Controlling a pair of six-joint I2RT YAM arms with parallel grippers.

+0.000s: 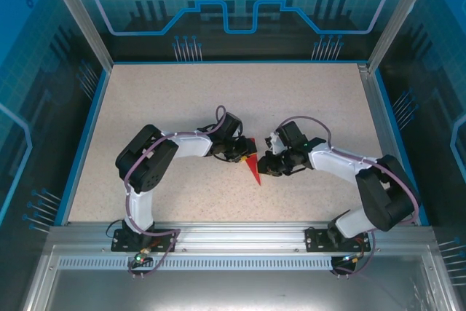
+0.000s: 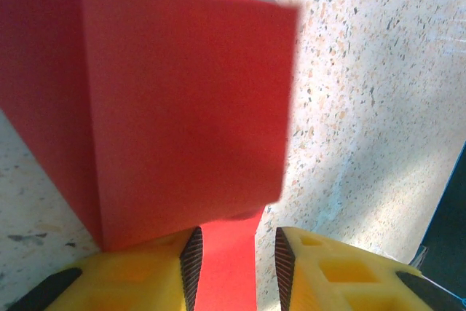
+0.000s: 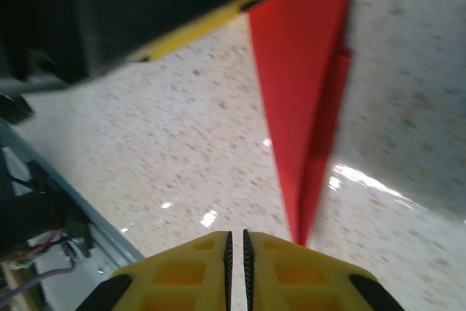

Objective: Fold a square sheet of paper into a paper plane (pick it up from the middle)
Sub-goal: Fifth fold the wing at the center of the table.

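Around you the speckled worktop (image 1: 145, 107) is boxed in by blue printed panels (image 1: 240, 5) at the back and sides. A metal rail (image 1: 240, 234) runs along the near edge, where both arm bases are bolted. The two arms bend inward and meet near the middle, so each crowds the other. In your right wrist view the left pincer's yellow finger (image 3: 218, 16) and its dark body hang over the wide end of the paper. A purple cable (image 1: 306, 118) loops above the right wrist.

The paper plane (image 1: 253, 169) lies on the worktop between the two pincers, a narrow red dart with its point towards the near edge.

Your left pincer (image 1: 240, 154) sits at the wide end. In its own view the yellow fingers (image 2: 145, 274) stand part shut. A red strip runs between the pads, and a sliver of worktop shows beside the right pad. A broad folded panel with a crease down its left side spreads out just ahead.

Your right pincer (image 1: 263, 167) sits just beside the dart, on its right. In the wrist view the pads are clenched to a hairline gap with nothing in them. The dart's tip lies just to the right of the fingertips, and you cannot tell whether it touches them.
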